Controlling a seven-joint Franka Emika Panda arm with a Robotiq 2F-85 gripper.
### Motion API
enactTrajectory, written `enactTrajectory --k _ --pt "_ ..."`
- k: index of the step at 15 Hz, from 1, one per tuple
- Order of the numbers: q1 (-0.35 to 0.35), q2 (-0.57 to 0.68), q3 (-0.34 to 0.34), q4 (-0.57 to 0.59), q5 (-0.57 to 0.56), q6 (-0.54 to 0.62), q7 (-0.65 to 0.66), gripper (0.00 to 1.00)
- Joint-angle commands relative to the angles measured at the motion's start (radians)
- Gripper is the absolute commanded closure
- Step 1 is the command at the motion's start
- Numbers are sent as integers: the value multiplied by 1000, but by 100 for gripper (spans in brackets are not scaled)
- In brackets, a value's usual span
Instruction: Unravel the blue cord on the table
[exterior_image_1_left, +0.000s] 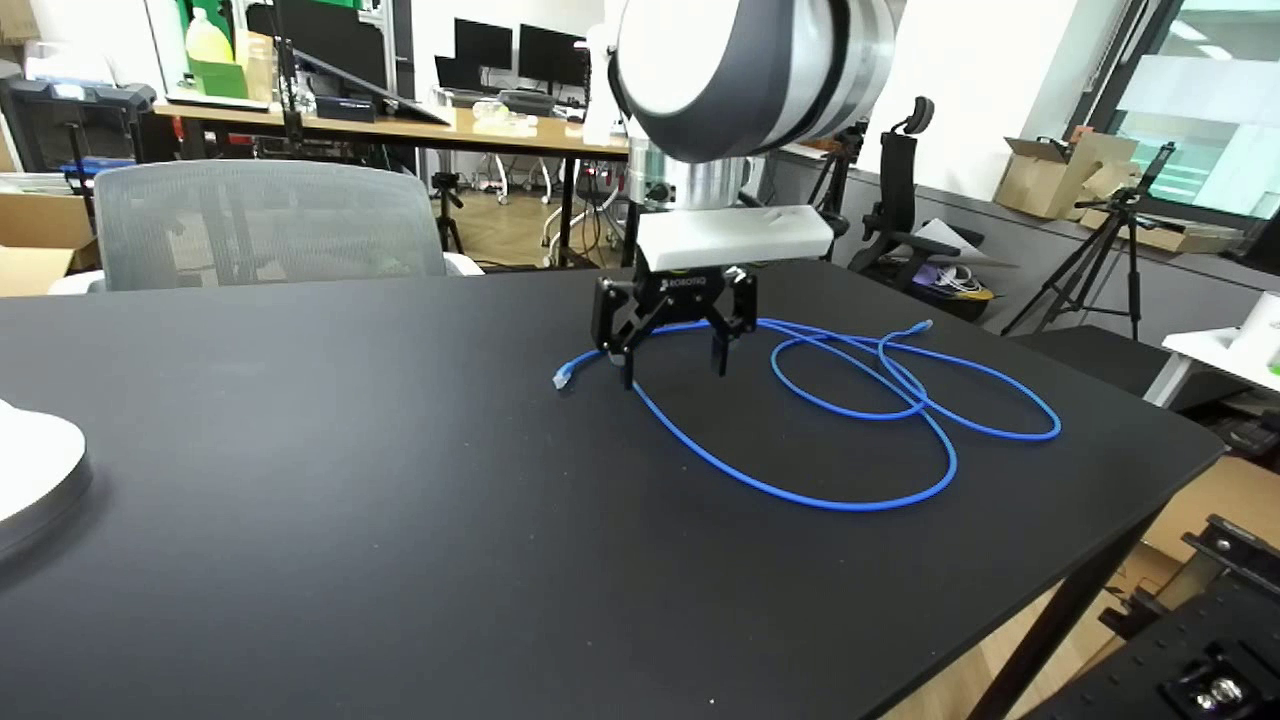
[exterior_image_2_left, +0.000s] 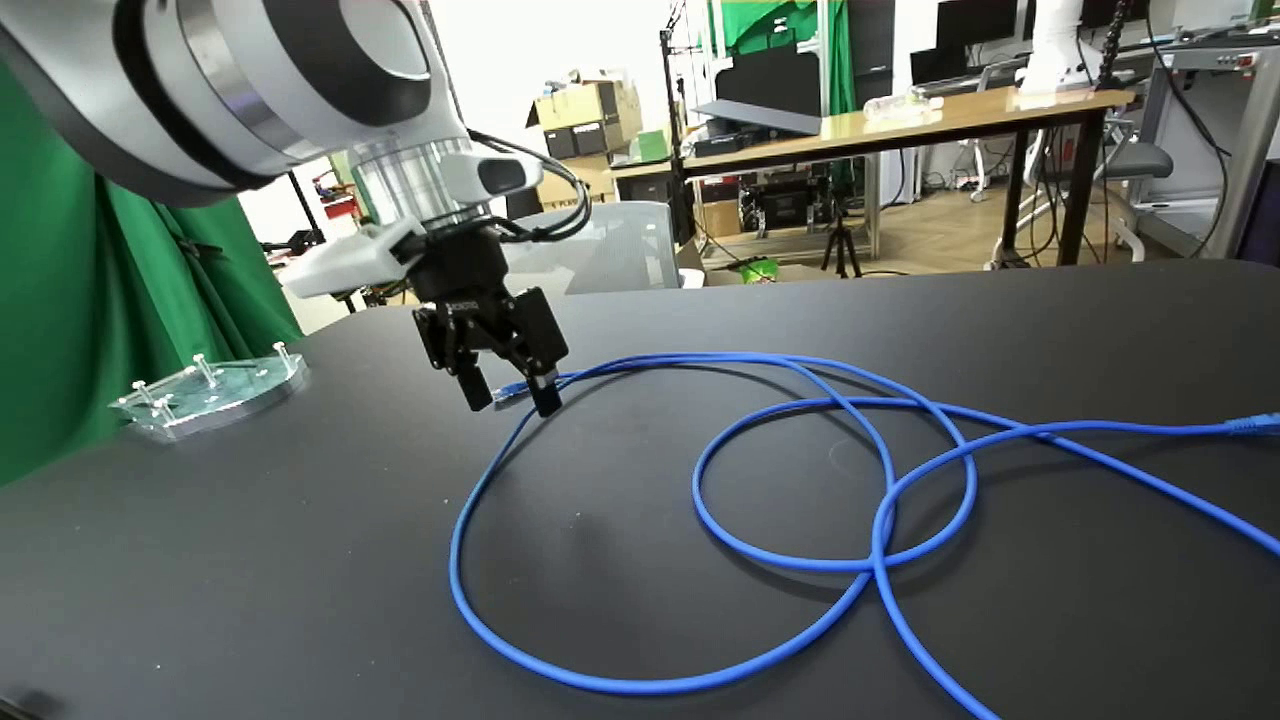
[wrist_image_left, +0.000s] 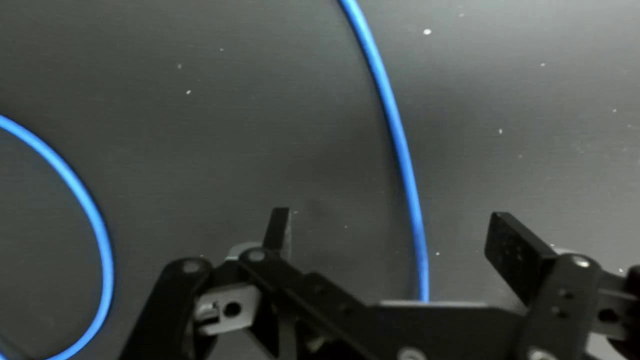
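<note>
Blue cord on table: loops overlap, not unraveled, prob. early stage. My pincer apart, w/ nothing gripped. TBD: undo crossings, straighten.

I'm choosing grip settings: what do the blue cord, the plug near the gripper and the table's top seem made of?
Blue cord: likely flexible plastic sheathing, satin; smooth curves, soft highlights.
Plug: probably clear hard plastic; pale, translucent-looking tip.
Table: matte black top, perhaps laminate or coated board; glare is blurred, but the core can't be told.
</note>
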Motion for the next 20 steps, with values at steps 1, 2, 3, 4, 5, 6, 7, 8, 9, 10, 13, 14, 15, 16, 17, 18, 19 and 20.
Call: enactTrajectory --k 1,2,3,4,5,6,7,8,9,10,13,14,15,16,17,18,19,20 --pt "23 75 7 102 95 -61 -70 0" --pt "24 89 9 120 115 -72 -86 0" --pt "22 99 13 135 136 -78 -103 25" --pt "23 106 11 147 148 -84 -114 26" --pt "23 114 6 160 157 -88 -122 32" --pt "20 122 6 173 166 -95 -132 40" --pt "19 130 3 185 173 -102 -138 47" --pt "19 136 0 193 177 -105 -142 53" --pt "18 142 -1 202 182 -110 -146 61" --pt "19 150 -5 210 182 -115 -147 67" --pt "16 163 -8 229 188 -123 -155 88" --pt "13 160 -6 233 193 -130 -161 95" --pt "13 158 -6 235 196 -132 -166 99" --pt "12 155 -6 236 196 -133 -173 100" --pt "11 147 -6 235 192 -134 -183 100" --pt "12 138 -6 233 184 -139 -195 100" --pt "15 127 -7 230 179 -137 -204 98" --pt "16 114 -6 226 175 -138 -217 98"
